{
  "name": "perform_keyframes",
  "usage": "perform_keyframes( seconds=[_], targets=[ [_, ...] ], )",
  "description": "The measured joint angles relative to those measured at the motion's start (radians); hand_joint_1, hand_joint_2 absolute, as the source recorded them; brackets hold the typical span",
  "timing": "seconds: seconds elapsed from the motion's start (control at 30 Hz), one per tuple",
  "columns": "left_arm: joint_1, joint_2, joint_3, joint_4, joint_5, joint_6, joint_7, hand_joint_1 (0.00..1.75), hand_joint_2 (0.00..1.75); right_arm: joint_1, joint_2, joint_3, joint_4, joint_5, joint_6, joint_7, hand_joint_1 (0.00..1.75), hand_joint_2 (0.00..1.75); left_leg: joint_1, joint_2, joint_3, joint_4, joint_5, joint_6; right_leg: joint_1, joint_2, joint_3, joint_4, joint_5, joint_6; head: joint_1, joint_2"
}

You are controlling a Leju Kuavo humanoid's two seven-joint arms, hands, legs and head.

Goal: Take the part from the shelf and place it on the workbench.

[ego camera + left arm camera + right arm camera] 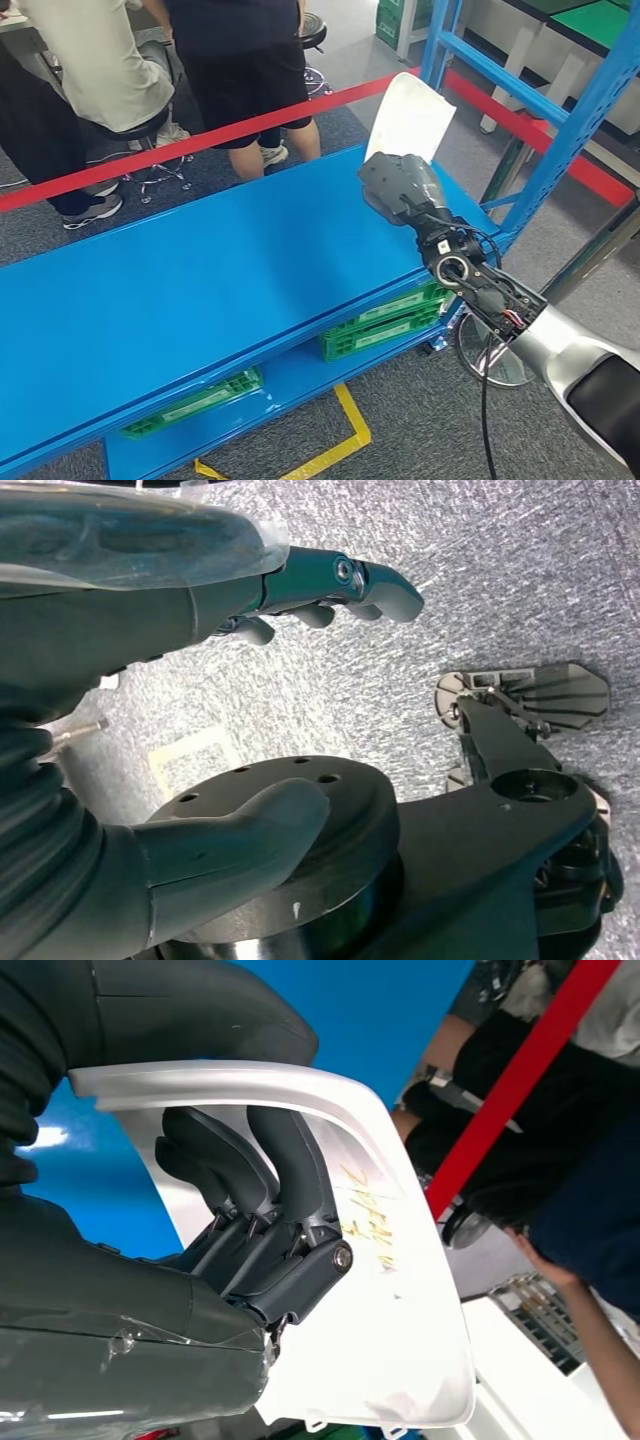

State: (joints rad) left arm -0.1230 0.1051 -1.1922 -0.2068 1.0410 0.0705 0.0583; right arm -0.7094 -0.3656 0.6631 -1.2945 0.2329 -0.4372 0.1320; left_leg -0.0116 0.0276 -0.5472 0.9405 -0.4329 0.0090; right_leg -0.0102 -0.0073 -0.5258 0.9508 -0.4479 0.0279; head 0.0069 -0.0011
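My right hand (400,185) grips a white curved plastic part (411,118), lifted above the right end of the blue shelf board (189,290). In the right wrist view the dark fingers (256,1175) curl over the part's white rim (392,1290), with yellow handwriting on its inner face and the thumb on the other side. My left hand (226,680) hangs over grey carpet, its fingers apart and nothing in it.
Green crates (381,320) lie on the lower shelf level. A blue upright post (573,130) rises at the right. A red barrier tape (189,145) runs behind the shelf, with people (234,70) standing beyond it. Yellow floor tape (340,440) marks the carpet in front.
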Motion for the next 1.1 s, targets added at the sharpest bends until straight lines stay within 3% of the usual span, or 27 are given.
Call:
perform_keyframes(
  seconds=[0.33,0.47,0.73,1.1],
  targets=[
    [0.000,0.000,0.007,0.000,-0.001,0.000,-0.007,0.00,1.75,0.021,0.008,-0.010,-0.065,-0.104,0.026,-0.087,1.75,1.75,0.000,0.000,0.000,0.000,0.000,0.000,0.000,0.000,0.000,0.000,0.000,0.000,0.000,0.000],
    [0.000,0.000,0.007,0.000,-0.001,0.000,-0.007,0.00,1.75,0.033,0.020,-0.012,-0.091,-0.204,0.053,-0.140,1.75,1.75,0.000,0.000,0.000,0.000,0.000,0.000,0.000,0.000,0.000,0.000,0.000,0.000,0.000,0.000],
    [-0.001,0.000,0.007,0.000,-0.002,0.000,-0.007,0.00,1.75,0.059,0.093,0.001,-0.158,-0.514,0.175,-0.290,1.75,1.75,0.000,0.000,-0.001,-0.001,0.000,0.000,0.000,0.000,0.000,0.000,0.000,0.000,0.000,0.000],
    [0.000,0.000,0.007,0.000,0.000,0.005,-0.004,0.00,1.75,0.082,0.171,0.042,-0.226,-0.666,0.296,-0.394,1.75,1.75,0.000,0.000,-0.001,-0.001,0.000,0.000,0.000,0.000,0.000,0.000,0.000,0.000,0.001,0.000]
  ],
)
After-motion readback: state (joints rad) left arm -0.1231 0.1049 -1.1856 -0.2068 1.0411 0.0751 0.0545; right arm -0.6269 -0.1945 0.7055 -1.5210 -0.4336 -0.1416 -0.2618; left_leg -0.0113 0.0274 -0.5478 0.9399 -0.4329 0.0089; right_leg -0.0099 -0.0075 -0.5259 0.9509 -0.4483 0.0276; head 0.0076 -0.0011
